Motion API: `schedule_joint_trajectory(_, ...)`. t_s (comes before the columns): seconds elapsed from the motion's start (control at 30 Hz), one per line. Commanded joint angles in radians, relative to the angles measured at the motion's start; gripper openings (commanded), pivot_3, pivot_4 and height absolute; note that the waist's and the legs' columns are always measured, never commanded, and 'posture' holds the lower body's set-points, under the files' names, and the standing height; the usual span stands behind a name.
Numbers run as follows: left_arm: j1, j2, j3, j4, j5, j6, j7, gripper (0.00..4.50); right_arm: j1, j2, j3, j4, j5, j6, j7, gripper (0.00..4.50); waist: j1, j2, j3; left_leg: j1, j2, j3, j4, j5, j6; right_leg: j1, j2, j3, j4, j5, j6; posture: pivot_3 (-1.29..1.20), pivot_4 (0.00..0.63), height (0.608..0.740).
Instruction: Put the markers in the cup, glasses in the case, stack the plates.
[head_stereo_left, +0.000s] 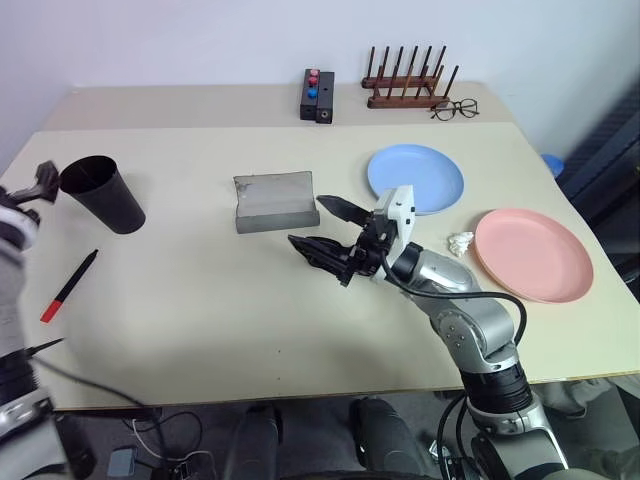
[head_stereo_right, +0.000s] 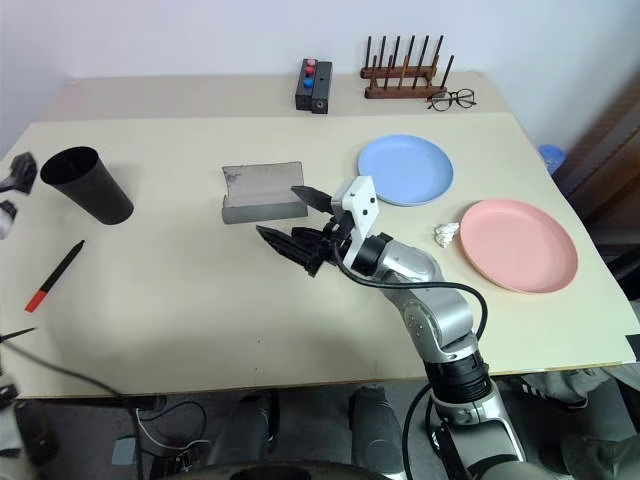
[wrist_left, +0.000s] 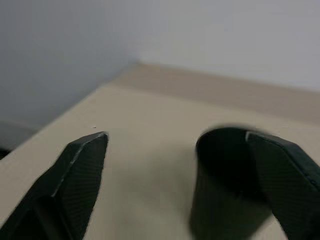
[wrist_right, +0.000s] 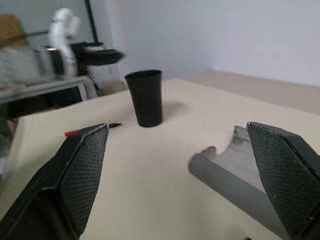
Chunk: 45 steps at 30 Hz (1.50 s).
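Note:
The black cup (head_stereo_left: 100, 193) stands upright at the table's left. My left gripper (head_stereo_left: 40, 183) hovers open just left of its rim, with nothing between the fingers; the left wrist view has the cup (wrist_left: 225, 185) right beyond the fingertips. A red marker (head_stereo_left: 68, 286) lies flat in front of the cup. The grey case (head_stereo_left: 275, 200) lies open mid-table. My right gripper (head_stereo_left: 306, 221) is open and empty just in front of the case's right end. The blue plate (head_stereo_left: 415, 178) and the pink plate (head_stereo_left: 532, 254) lie apart at the right. The glasses are partly in view beneath my right gripper.
A crumpled white scrap (head_stereo_left: 460, 243) lies between the two plates. At the back stand a wooden rack (head_stereo_left: 405, 80), thin-rimmed clear spectacles (head_stereo_left: 455, 108) and a small black box (head_stereo_left: 318, 95) with coloured buttons. The table's (head_stereo_left: 200, 330) front edge runs close below the red marker.

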Motion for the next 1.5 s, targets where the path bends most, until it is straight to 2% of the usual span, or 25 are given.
schedule_joint_trajectory(0.03, 0.072, 0.086, 0.048, -0.059, -0.043, 0.169, -0.060, 4.48, -0.011, -0.006, -0.012, -0.005, 0.009, -0.019, 0.024, 4.50, 0.000, 0.000, 0.000, 0.000, 0.000, 0.000, 0.001, 0.000, 0.000, 0.000, 0.000, 0.000, -0.001, 0.000, -0.001, 0.00, 0.150, 0.740)
schedule_joint_trajectory(0.13, 0.120, 0.156, -0.024, -0.020, 0.000, 0.252, -0.105, 4.48, -0.009, 0.002, -0.002, 0.000, 0.009, -0.019, 0.032, 4.50, -0.002, 0.000, 0.000, 0.000, 0.000, 0.001, 0.001, 0.000, 0.000, 0.000, -0.001, 0.000, -0.002, 0.000, -0.002, 0.00, 0.150, 0.740)
schedule_joint_trajectory(0.27, 0.098, 0.226, -0.164, 0.045, 0.043, 0.297, -0.193, 4.48, -0.003, 0.015, 0.012, 0.000, 0.006, -0.019, 0.032, 4.50, -0.001, 0.000, 0.000, 0.000, 0.000, 0.001, 0.000, 0.000, 0.000, -0.002, -0.001, 0.000, -0.002, -0.001, -0.003, 0.00, 0.150, 0.740)
schedule_joint_trajectory(0.47, -0.008, 0.260, -0.392, 0.254, 0.160, 0.248, -0.320, 4.48, 0.017, 0.026, 0.022, -0.015, -0.002, -0.021, 0.019, 4.50, -0.002, 0.000, 0.000, -0.001, 0.000, 0.002, -0.004, 0.000, 0.000, -0.004, -0.001, 0.001, -0.003, 0.000, -0.003, 0.00, 0.150, 0.740)
schedule_joint_trajectory(0.6, -0.113, 0.256, -0.480, 0.414, 0.223, 0.240, -0.375, 4.48, 0.036, 0.021, 0.019, -0.034, -0.005, -0.020, 0.006, 4.50, -0.001, 0.000, 0.000, -0.005, 0.000, 0.002, -0.005, 0.000, 0.000, -0.009, 0.000, 0.001, -0.001, 0.000, -0.001, 0.00, 0.150, 0.740)
schedule_joint_trajectory(0.77, -0.164, 0.255, -0.514, 0.507, 0.272, 0.222, -0.429, 4.48, 0.049, 0.015, 0.014, -0.048, -0.006, -0.016, -0.005, 4.50, -0.001, 0.000, 0.000, -0.006, 0.000, 0.002, -0.005, 0.000, 0.000, -0.010, 0.000, 0.001, 0.000, 0.001, 0.002, 0.00, 0.150, 0.740)
schedule_joint_trajectory(0.87, -0.154, 0.252, -0.533, 0.517, 0.297, 0.227, -0.449, 3.66, 0.053, 0.011, 0.014, -0.054, -0.005, -0.015, -0.010, 4.50, -0.003, 0.000, 0.000, -0.006, 0.000, 0.002, -0.004, 0.000, 0.000, -0.010, 0.000, 0.001, 0.001, 0.001, 0.001, 0.00, 0.150, 0.740)
schedule_joint_trajectory(1.1, -0.109, 0.238, -0.493, 0.462, 0.293, 0.252, -0.438, 0.15, 0.049, 0.001, 0.013, -0.066, 0.031, -0.007, 0.031, 4.50, -0.006, 0.001, 0.000, -0.003, 0.000, 0.002, -0.003, 0.000, 0.000, -0.010, 0.000, 0.002, 0.005, 0.001, 0.001, 0.00, 0.150, 0.740)
schedule_joint_trajectory(1.13, -0.101, 0.236, -0.483, 0.450, 0.293, 0.256, -0.432, 0.03, 0.048, -0.003, 0.013, -0.067, 0.040, -0.006, 0.045, 4.50, -0.006, 0.000, 0.000, -0.003, 0.000, 0.002, -0.003, 0.000, 0.000, -0.010, 0.000, 0.002, 0.006, 0.001, 0.001, 0.00, 0.150, 0.740)
schedule_joint_trajectory(1.27, -0.061, 0.224, -0.386, 0.367, 0.252, 0.277, -0.425, 0.03, 0.040, -0.031, 0.031, -0.067, 0.036, -0.019, 0.099, 4.50, -0.006, 0.000, 0.000, -0.003, 0.000, 0.002, -0.003, 0.000, 0.000, -0.010, 0.000, 0.002, 0.006, 0.000, 0.000, 0.00, 0.150, 0.740)
schedule_joint_trajectory(1.37, 0.009, 0.184, -0.242, 0.178, 0.149, 0.260, -0.490, 0.03, 0.033, -0.054, 0.048, -0.063, 0.023, -0.048, 0.156, 4.50, -0.003, 0.000, 0.000, -0.003, 0.000, 0.002, -0.003, 0.000, 0.000, -0.010, 0.000, 0.002, 0.005, 0.000, 0.000, 0.00, 0.150, 0.740)
schedule_joint_trajectory(1.5, 0.061, 0.083, -0.085, -0.050, 0.031, 0.200, -0.524, 0.03, 0.021, -0.059, 0.057, -0.044, 0.007, -0.077, 0.179, 4.50, 0.004, 0.000, 0.000, -0.004, 0.000, 0.002, -0.002, 0.000, 0.000, -0.010, 0.000, 0.002, 0.005, -0.001, -0.001, 0.00, 0.150, 0.740)
